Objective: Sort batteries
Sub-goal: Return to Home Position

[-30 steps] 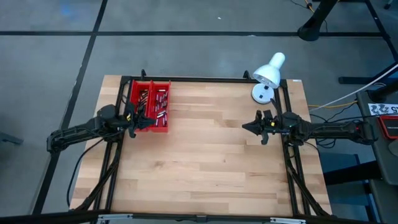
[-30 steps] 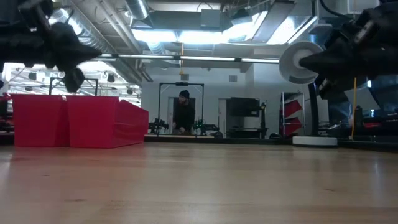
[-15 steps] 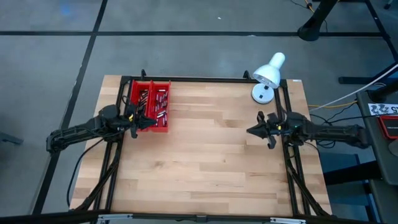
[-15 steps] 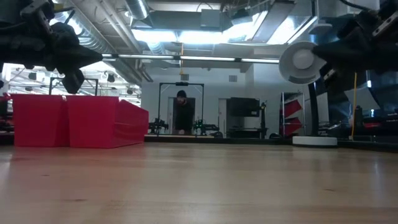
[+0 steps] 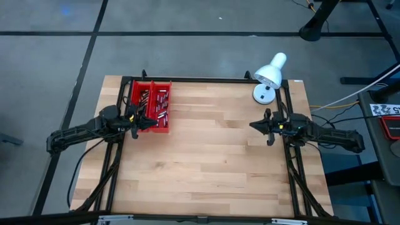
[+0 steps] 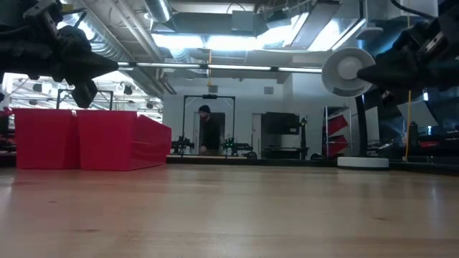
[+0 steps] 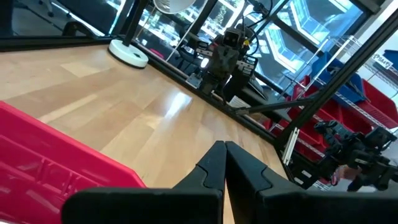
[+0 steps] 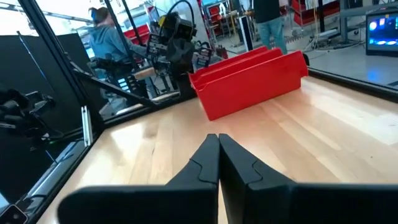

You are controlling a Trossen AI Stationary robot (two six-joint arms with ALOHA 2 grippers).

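Note:
Two red trays (image 5: 151, 105) stand side by side at the table's far left, resting on their bottoms; several small silvery batteries (image 5: 162, 107) lie inside them. My left gripper (image 5: 156, 123) hovers shut, level, above the trays' near end, with nothing between its fingers (image 7: 222, 163). My right gripper (image 5: 252, 127) hovers shut and level over the table's right side, pointing toward the trays (image 8: 249, 78), with nothing in it (image 8: 217, 152).
A white desk lamp (image 5: 270, 76) stands at the far right corner, its round base (image 5: 263, 94) on the table. A black frame (image 5: 206, 79) runs along the table's edges. Bare wood (image 5: 206, 156) fills the middle and near part. A person (image 6: 208, 130) stands in the room beyond.
My right gripper has drawn back toward the table's right edge, staying shut and rolling a little. My left gripper has kept its place.

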